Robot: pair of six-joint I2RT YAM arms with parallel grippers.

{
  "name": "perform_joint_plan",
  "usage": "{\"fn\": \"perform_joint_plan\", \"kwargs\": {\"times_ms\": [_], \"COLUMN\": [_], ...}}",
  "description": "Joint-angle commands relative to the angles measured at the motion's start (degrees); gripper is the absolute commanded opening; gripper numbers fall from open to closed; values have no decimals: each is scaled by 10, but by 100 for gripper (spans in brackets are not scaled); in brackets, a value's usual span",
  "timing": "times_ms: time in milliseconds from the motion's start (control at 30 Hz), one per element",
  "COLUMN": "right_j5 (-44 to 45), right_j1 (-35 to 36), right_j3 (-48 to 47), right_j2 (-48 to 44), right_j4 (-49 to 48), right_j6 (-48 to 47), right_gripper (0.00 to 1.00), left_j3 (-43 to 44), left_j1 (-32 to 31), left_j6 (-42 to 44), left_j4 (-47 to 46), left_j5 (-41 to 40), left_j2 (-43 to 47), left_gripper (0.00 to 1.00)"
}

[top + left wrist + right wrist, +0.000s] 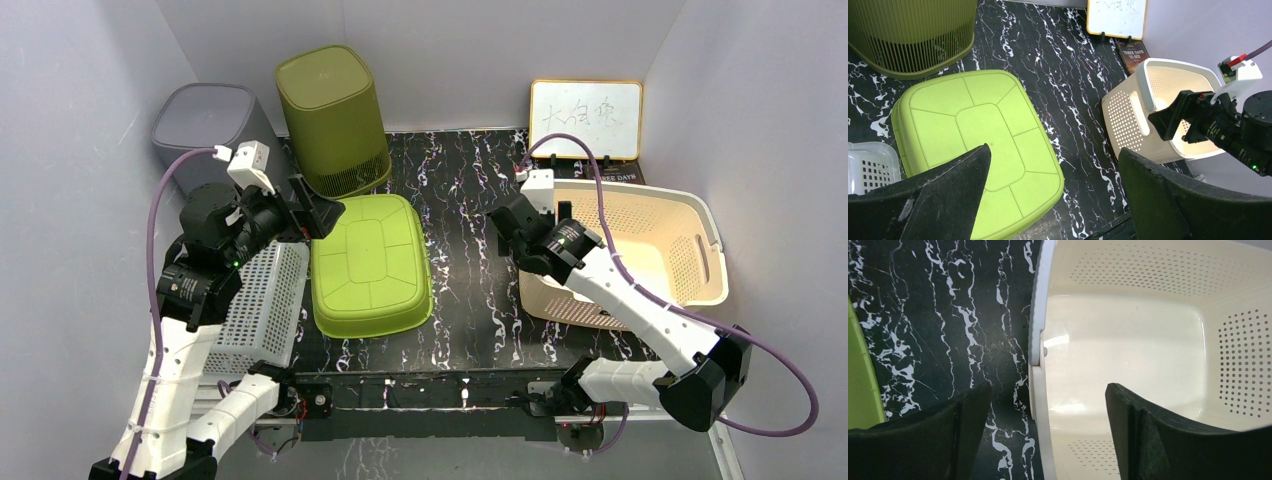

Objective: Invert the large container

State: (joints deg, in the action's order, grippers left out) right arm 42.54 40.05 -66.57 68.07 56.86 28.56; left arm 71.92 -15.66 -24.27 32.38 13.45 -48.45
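The large container is a cream perforated basket [700, 215] standing upright, mouth up, on the right of the black marble table. My right gripper [512, 228] hovers at its left rim. In the right wrist view the rim [1038, 330] runs between the spread fingers of that gripper [1048, 390], one finger outside and one over the basket's inside, neither touching it. My left gripper [322, 215] is open and holds nothing. In the left wrist view it [1054, 152] hangs above the edge of an upside-down lime green basin [973, 130], with the cream basket [1128, 115] beyond.
A tall olive bin [332, 115] and a grey bin [205, 120] stand at the back left. A white slotted basket [262, 300] lies by the left arm. A small whiteboard [585, 118] leans on the back wall behind the basket, with a dark book [1136, 54] beneath it.
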Motion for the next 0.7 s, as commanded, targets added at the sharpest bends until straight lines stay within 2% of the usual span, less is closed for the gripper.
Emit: {"fn": "perform_joint_plan", "kwargs": {"times_ms": [0, 67, 200, 533, 667], "right_j5": [-19, -23, -39, -30, -24], "right_j1": [-1, -1, -2, -7, -12], "right_j3": [27, 42, 57, 98, 111], "right_j2": [-30, -29, -12, -8, -5], "right_j4": [-38, -57, -71, -106, -120], "right_j6": [18, 13, 9, -2, -8], "right_gripper": [73, 69, 54, 47, 40], "left_j3": [-5, -7, -10, -13, -9], "left_j1": [-1, -1, -2, -1, -1], "left_j6": [2, 2, 2, 3, 4], "left_j4": [-8, -7, 1, 10, 17], "left_j5": [8, 7, 2, -6, -9], "left_j2": [8, 11, 16, 29, 33], "left_gripper": [98, 98, 98, 98, 98]}}
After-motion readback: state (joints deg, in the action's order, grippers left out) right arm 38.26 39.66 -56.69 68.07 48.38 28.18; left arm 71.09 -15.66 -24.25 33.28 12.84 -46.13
